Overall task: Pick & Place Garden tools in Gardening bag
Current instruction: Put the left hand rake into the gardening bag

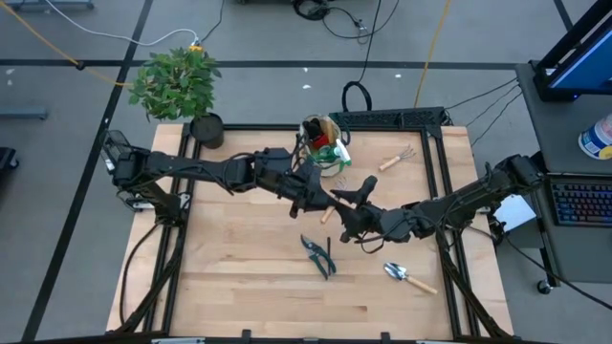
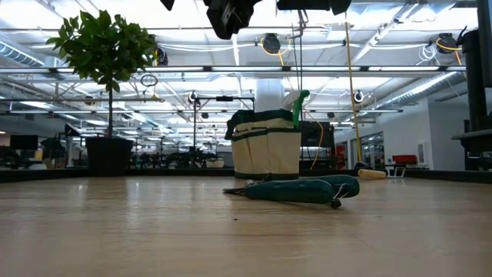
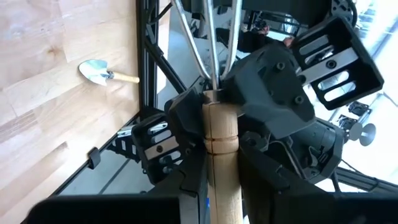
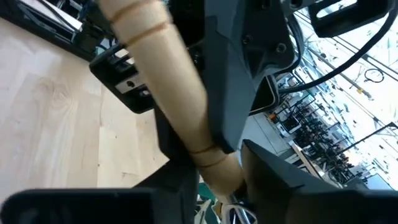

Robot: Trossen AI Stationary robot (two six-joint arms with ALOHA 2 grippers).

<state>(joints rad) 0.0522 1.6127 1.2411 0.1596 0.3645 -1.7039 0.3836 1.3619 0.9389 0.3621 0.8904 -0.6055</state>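
A hand fork with a wooden handle (image 1: 327,213) and metal tines (image 3: 211,37) is in the air over the table's middle, between my two grippers. My left gripper (image 1: 314,199) and my right gripper (image 1: 346,215) meet there, the left shut on the handle, the right still closing on it. The beige gardening bag (image 1: 325,143) stands on its base at the far middle, and the green spray bottle (image 2: 298,104) sticks out of its mouth. The pruning shears (image 1: 320,256), a trowel (image 1: 409,277) and a second fork (image 1: 397,158) lie flat on the table. My left gripper pinches the fork's wooden handle (image 3: 214,180) between its two fingers, on the half nearer the tines. The fingers lie roughly across the handle, and the tines point to the far side, toward the bag. The fork is clear of the table. My right gripper has the same handle between its two fingers near the grooved tine end (image 4: 214,165). It comes from the table's right, reaching across the handle, and the tines run out toward the bag. The pads themselves are hidden by the handle and the fingers.
A leafy plant (image 1: 177,81) in a black pot (image 1: 206,129) stands at the far left corner. Black frame rails (image 1: 445,191) run along the table's sides. A keyboard (image 1: 581,203) lies beyond the right edge. Bare wood shows at the near left (image 1: 229,277).
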